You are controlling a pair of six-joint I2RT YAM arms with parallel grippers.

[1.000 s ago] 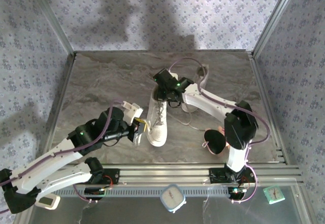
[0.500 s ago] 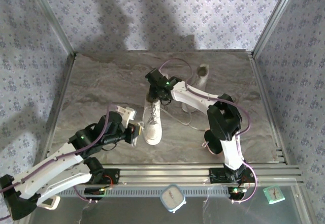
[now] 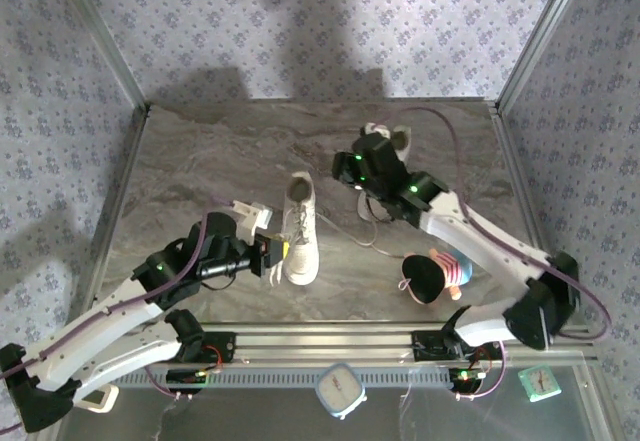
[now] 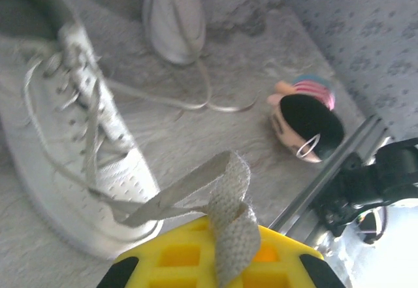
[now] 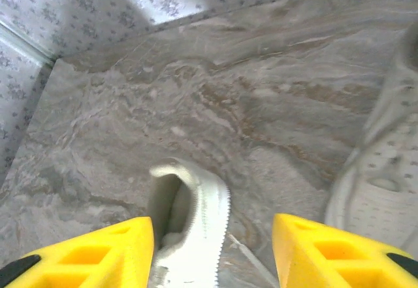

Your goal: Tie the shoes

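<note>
On the grey marbled tabletop (image 3: 200,161) between floral-papered walls (image 3: 300,21), the left gripper (image 4: 219,258) is pinching a white lace-up sneaker's (image 3: 300,229) flat white lace (image 4: 196,183), while the right gripper (image 5: 212,252) is gaping, empty.

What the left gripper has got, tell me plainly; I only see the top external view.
Observer: The left gripper is shut on a flat white lace that runs back to the near sneaker.
Operator: Describe the grip.
Observer: The lace folds over itself just above the yellow fingers.
Operator: Now report the right one.
Observer: The right gripper is open, with the collar of a white sneaker in the gap below its fingers.
</note>
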